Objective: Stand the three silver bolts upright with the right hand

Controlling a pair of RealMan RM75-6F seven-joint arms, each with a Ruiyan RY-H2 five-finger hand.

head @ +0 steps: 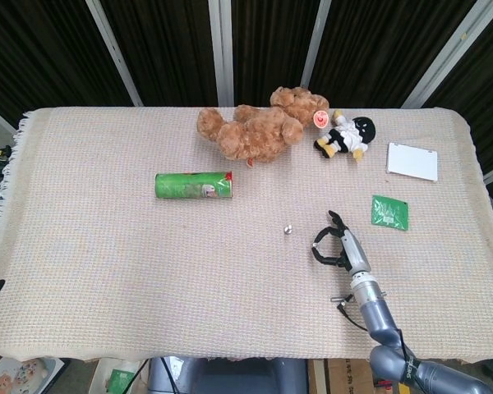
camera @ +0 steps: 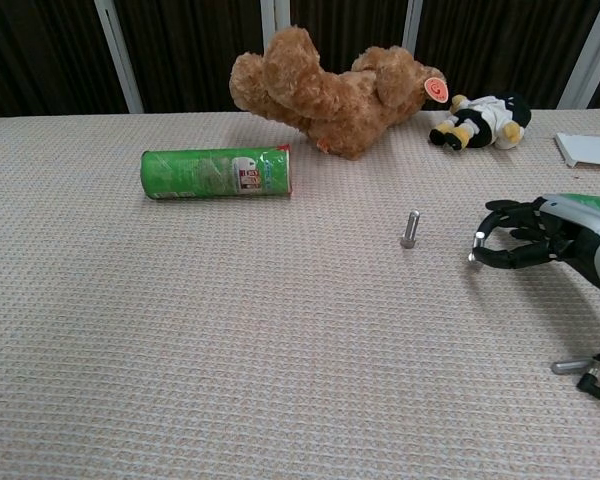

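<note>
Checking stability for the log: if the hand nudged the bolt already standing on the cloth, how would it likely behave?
The standing bolt is tall and slim on a small base, so it would probably tip easily. Once down, its round shank could roll, though the woven cloth likely damps that.

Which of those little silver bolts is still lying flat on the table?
The bolt at the near right edge, by the black cable, lies flat. Another bolt stands upright mid-table, and the right hand pinches a third.
</note>
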